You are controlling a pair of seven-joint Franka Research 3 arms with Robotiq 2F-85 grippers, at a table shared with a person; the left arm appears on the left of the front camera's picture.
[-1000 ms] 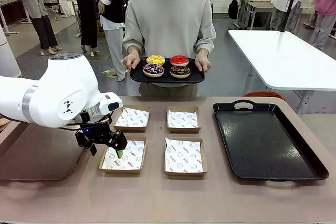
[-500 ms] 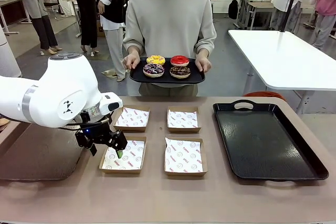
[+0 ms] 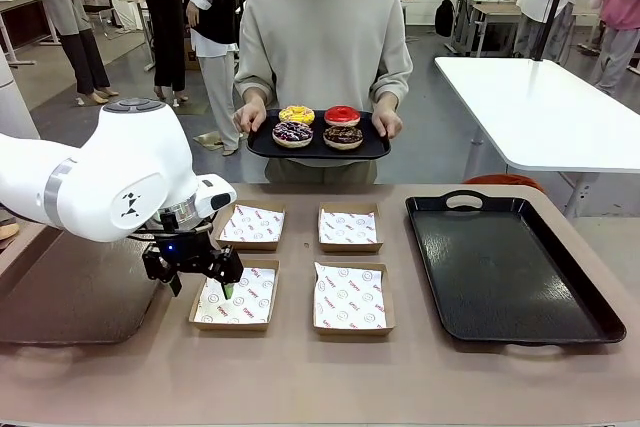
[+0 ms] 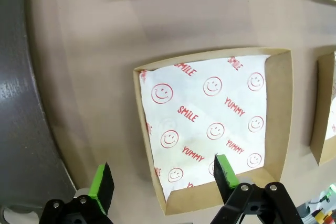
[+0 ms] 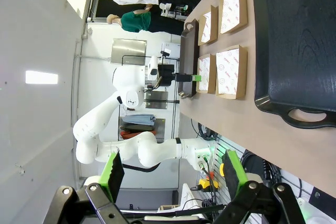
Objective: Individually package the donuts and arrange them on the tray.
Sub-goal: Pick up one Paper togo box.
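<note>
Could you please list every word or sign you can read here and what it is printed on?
"SMILE": red print on the white paper lining the near-left cardboard box.
"YUMMY": same paper, between red smiley faces.
Print on the other three papers: too small to read.

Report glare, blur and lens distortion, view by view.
Front view: even lighting, sharp, pale sheen on the black tray. Left wrist view: the wide-angle lens bows the cardboard box edges; print crisp. Right wrist view: picture rolled sideways, light panel blown out white, right gripper in focus.
</note>
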